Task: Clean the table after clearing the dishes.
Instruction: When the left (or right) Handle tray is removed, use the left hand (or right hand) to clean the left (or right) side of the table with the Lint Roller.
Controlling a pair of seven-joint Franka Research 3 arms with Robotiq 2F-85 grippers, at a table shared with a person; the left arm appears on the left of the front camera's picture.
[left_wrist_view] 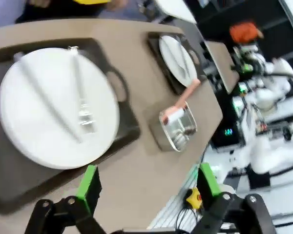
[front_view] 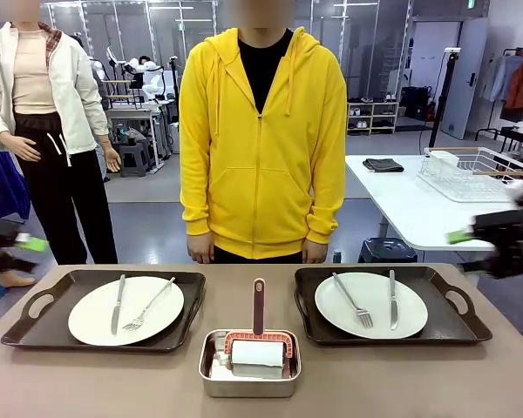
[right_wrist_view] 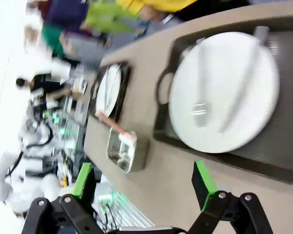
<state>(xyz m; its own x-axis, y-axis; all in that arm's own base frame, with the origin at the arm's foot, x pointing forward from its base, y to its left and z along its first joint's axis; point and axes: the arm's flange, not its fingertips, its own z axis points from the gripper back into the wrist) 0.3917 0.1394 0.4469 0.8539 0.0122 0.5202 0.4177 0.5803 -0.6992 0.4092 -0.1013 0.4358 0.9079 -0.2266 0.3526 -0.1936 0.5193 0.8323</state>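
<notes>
You see both claws released. The left gripper [left_wrist_view: 147, 178] hangs with fingers wide apart above the table [front_view: 96, 383], by the left tray [front_view: 35, 326]. The right gripper [right_wrist_view: 142, 173] hangs the same way by the right tray [front_view: 458, 326]. The trays lie well apart. The left plate [front_view: 87, 313] and the right plate [front_view: 375, 324] each carry a fork [front_view: 148, 305] and a knife [front_view: 118, 305]. Between the trays stands a pan [front_view: 211, 383] with a roller [front_view: 257, 353] inside. A person [front_view: 261, 157] stands at the far side.
</notes>
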